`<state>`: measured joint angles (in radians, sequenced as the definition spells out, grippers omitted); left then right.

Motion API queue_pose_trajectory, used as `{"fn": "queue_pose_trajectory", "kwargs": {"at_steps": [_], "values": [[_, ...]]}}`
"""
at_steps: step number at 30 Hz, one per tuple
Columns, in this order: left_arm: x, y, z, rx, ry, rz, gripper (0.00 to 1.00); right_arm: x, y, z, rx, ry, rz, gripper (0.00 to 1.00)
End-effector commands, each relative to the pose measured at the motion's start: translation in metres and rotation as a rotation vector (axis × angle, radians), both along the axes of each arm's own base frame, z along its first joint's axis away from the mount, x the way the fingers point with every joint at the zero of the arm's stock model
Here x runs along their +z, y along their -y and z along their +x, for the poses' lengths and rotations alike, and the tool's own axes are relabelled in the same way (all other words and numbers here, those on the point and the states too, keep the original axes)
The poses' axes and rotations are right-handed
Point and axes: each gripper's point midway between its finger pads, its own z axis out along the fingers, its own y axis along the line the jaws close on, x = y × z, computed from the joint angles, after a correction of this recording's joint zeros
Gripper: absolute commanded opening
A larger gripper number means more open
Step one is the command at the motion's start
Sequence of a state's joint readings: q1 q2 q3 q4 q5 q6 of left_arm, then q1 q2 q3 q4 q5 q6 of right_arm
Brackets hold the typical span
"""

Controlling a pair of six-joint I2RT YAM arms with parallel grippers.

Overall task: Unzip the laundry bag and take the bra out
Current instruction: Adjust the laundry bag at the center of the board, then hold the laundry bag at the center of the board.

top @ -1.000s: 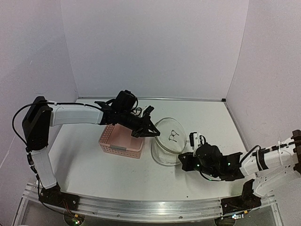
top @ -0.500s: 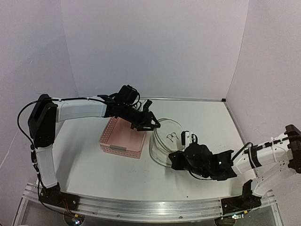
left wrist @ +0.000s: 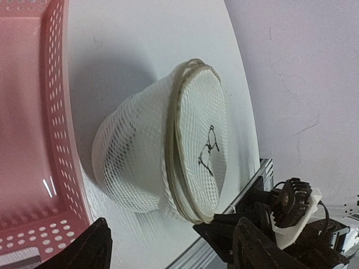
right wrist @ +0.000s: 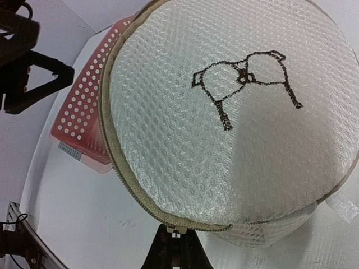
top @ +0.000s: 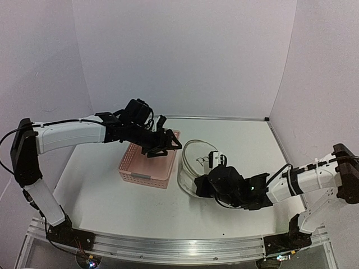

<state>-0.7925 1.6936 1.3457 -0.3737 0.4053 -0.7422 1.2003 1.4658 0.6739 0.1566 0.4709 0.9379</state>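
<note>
The desk (top: 101, 190) holds one mesh bag (top: 189, 171) and one pink basket (top: 140, 168). Left hand (top: 165, 144) hangs open over the basket; right hand (right wrist: 175, 238) pinches the bag's zip (right wrist: 129, 190).

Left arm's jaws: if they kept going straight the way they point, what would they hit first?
Most likely the bag, lying straight ahead beside the basket; its height against them is unclear.
</note>
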Motion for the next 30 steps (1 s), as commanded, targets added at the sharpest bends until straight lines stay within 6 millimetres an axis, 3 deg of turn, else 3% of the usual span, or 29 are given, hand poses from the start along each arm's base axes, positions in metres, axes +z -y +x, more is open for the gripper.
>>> {"fn": "queue_pose_trajectory", "kwargs": {"at_steps": [1, 5, 9, 17, 22, 30], "values": [[0.020, 0.004, -0.020, 0.015, -0.002, -0.083, 0.77, 0.021, -0.017, 0.006, 0.011, 0.033, 0.036, 0.00], [0.024, 0.013, -0.030, 0.001, -0.043, -0.181, 0.81, 0.021, -0.020, 0.006, 0.023, 0.033, 0.032, 0.00], [0.011, 0.027, -0.036, -0.032, -0.086, -0.196, 0.82, 0.020, -0.020, 0.005, 0.027, 0.030, 0.032, 0.00], [0.008, 0.046, -0.031, -0.055, -0.098, -0.214, 0.81, 0.018, -0.015, 0.003, 0.027, 0.028, 0.030, 0.00], [-0.006, 0.053, -0.029, -0.056, -0.125, -0.199, 0.80, 0.019, -0.014, 0.003, 0.025, 0.030, 0.033, 0.00], [-0.014, 0.069, -0.032, -0.082, -0.143, -0.198, 0.64, 0.015, -0.014, 0.001, 0.038, 0.026, 0.029, 0.00]]}}
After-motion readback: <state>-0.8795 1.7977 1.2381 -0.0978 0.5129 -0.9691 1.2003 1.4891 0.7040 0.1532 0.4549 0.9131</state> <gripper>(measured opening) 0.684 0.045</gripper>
